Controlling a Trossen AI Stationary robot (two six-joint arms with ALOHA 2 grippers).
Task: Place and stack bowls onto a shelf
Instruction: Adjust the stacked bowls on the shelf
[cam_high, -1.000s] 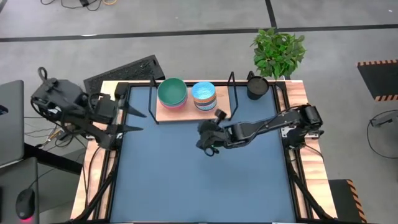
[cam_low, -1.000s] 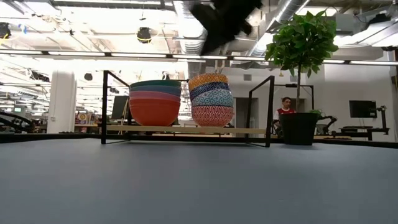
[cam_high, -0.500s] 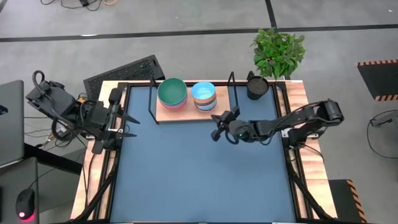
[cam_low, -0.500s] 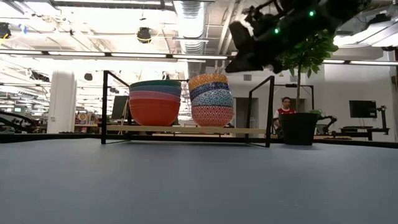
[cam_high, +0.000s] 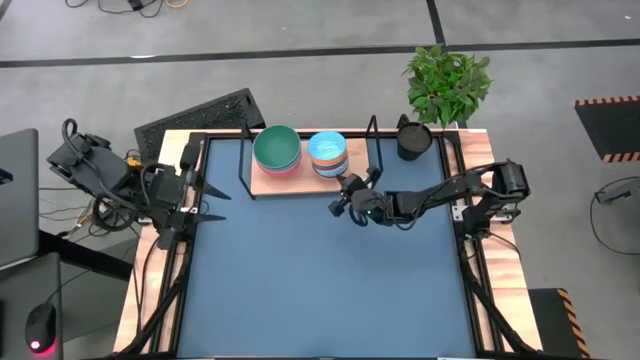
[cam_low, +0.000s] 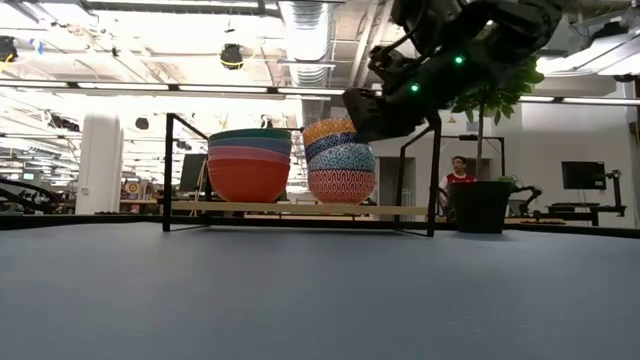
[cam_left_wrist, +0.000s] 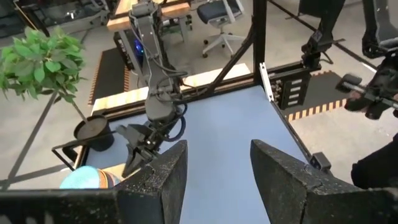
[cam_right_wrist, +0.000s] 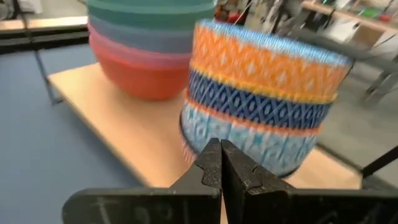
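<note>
Left gripper (cam_high: 207, 201) waits at the left edge of the high view, fingers apart, holding nothing; upper centre, shelf (cam_high: 266, 182) carries two stacks of bowls, plain stack (cam_high: 277, 148) left, patterned stack (cam_high: 328, 152) right; right gripper (cam_high: 344, 197) just right and below the patterned stack, fingers pressed together, empty, close to it. Judgement: stacking looks complete; any nudge should be slow and low on the stack, else it could topple.

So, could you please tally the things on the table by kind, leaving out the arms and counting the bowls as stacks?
Bowl stacks: 2 (teal-topped stack, blue-topped patterned stack)
Shelf: 1
Potted plant: 1
Total: 4
</note>
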